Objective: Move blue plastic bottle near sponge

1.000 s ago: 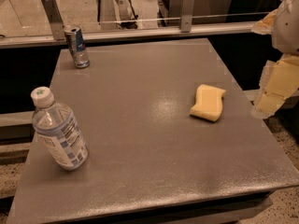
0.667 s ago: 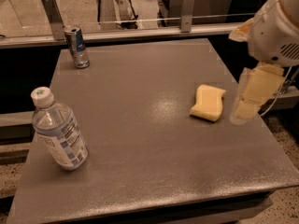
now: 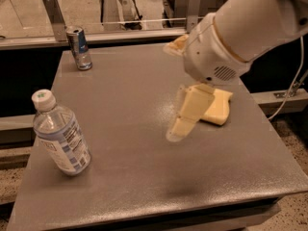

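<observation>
The blue plastic bottle [image 3: 60,134] stands on the grey table [image 3: 134,182] near its front left; it is clear, with a white cap and a blue-and-white label, and leans slightly. The pale yellow sponge [image 3: 220,109] lies flat at the table's right side, partly hidden behind my arm. My gripper [image 3: 178,128] hangs over the middle of the table, just left of the sponge and well to the right of the bottle, holding nothing. The large white arm [image 3: 240,28] reaches in from the upper right.
A short silver-and-blue can [image 3: 79,47] stands at the table's back left corner. A rail with metal posts [image 3: 53,14] runs behind the table. A cable [image 3: 294,88] hangs at the right. The table's edges drop off at front and right.
The arm has swung in from the right edge to over the middle of the table, passing in front of the sponge. The bottle, can and sponge have not moved.
</observation>
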Tool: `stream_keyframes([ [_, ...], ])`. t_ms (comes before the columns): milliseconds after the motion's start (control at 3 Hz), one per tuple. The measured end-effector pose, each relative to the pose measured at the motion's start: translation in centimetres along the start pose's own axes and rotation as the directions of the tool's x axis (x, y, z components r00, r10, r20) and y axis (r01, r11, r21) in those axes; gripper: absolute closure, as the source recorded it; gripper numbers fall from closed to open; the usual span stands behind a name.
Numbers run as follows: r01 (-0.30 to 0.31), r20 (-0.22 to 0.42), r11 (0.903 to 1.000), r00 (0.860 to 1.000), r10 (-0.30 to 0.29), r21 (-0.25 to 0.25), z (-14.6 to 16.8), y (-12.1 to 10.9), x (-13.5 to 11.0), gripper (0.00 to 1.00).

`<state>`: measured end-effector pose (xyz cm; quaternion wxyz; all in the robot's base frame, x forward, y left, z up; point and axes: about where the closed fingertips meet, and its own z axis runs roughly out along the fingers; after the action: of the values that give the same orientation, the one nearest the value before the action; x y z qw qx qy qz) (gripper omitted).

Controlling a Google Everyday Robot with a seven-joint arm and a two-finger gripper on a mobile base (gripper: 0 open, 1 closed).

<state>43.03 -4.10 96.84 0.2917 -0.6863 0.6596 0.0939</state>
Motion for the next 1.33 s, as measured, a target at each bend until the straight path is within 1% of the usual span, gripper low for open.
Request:
stream_keyframes([
  [333, 0.048, 0.155, 0.9971, 0.987, -0.039, -0.058, 2.9, 2.3, -5.1, 0.00],
  [667, 0.052, 0.189, 0.9964, 0.981, -0.038, -0.067, 2.8, 2.8, -6.5, 0.00],
  [1000, 0.053, 0.188, 0.9964, 0.981, -0.040, -0.065, 2.7, 2.8, -6.5, 0.00],
  [1333, 0.055, 0.259, 0.9952, 0.965, -0.032, -0.082, 4.5, 3.5, -7.3, 0.00],
])
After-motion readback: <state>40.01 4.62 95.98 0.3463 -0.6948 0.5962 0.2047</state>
